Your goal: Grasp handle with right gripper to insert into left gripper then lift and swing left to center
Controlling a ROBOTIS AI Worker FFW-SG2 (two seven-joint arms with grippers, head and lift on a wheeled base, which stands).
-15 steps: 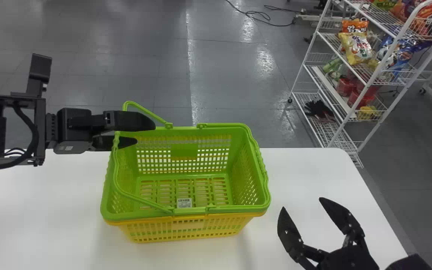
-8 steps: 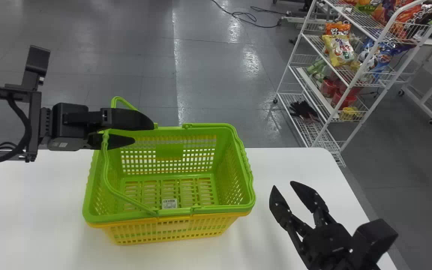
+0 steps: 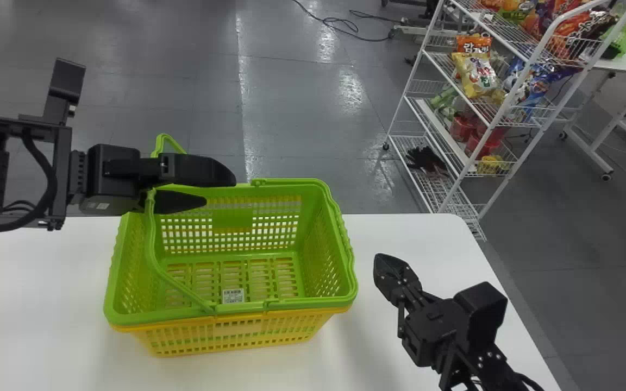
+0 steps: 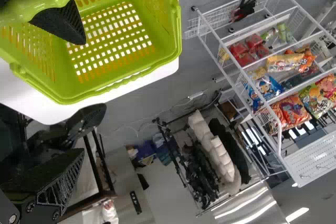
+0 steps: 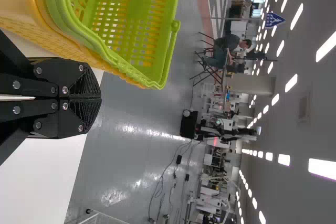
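Left arm enters level at the left of the frame; its gripper (image 3: 220,190) holds its fingers apart, the handle (image 3: 152,233) passing between them. Right arm slants up and left from the lower right; its gripper (image 3: 376,259) (fingertips together, nothing between) points toward the basket (image 3: 345,298), which sits left of centre on the table (image 3: 416,233).

Right end effector (image 3: 385,267), closed, near green basket (image 5: 135,18)
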